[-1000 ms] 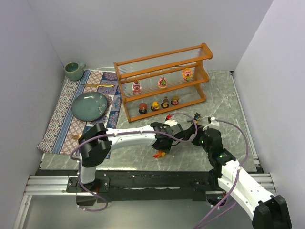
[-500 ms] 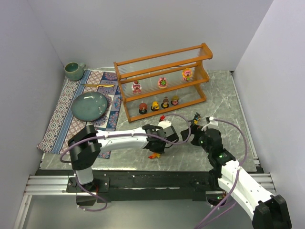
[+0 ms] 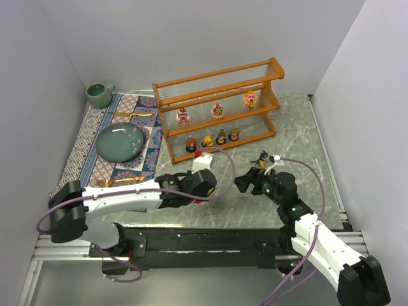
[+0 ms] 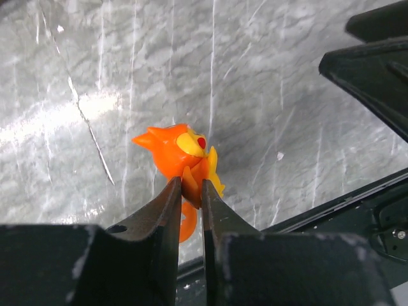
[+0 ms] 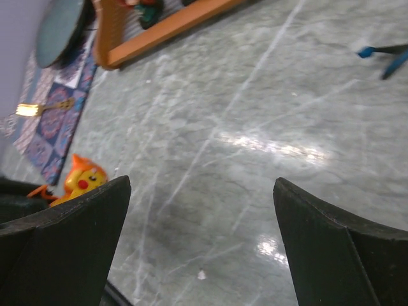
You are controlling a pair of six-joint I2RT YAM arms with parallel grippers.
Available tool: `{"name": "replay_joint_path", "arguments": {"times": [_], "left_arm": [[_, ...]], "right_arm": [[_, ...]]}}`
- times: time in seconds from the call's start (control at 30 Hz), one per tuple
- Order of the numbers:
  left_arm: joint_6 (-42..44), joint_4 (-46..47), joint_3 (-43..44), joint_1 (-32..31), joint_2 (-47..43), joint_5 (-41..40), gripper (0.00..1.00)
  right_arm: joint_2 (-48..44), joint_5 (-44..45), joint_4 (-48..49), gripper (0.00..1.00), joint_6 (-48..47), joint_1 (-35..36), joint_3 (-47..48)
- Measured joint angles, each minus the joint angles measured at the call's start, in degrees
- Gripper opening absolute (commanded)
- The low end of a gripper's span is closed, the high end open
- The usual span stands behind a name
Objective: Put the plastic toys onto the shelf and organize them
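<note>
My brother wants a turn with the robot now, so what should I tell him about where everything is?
Left gripper: shut on the orange toy.
Right gripper: open, empty.
Done: three middle-tier toys and four bottom-tier toys stand on the shelf.
Left to do: shelve the orange toy, then the dark toy on the table beside the right arm.
</note>
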Motion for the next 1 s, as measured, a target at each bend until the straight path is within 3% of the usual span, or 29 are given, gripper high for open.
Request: {"name": "replay_joint_path", "arguments": {"times": [0.43,0.67,1.0], "left_arm": [[13.4,29.2,-22.3,0.0,-13.7,1.7,0.01],[21.6,39.7,-25.3,-0.2,-16.1,5.5,0.01],[33.7,46.0,-26.3,-1.3,-16.9,10.1,0.01]], "right_arm": [[7.3,-17.7,10.3,1.0,9.0,0.0,0.8],[13.9,-25.3,16.6,1.0,15.5,0.0,1.4],[22.1,-32.8,22.5,0.98,19.2,0.0,5.0]]}}
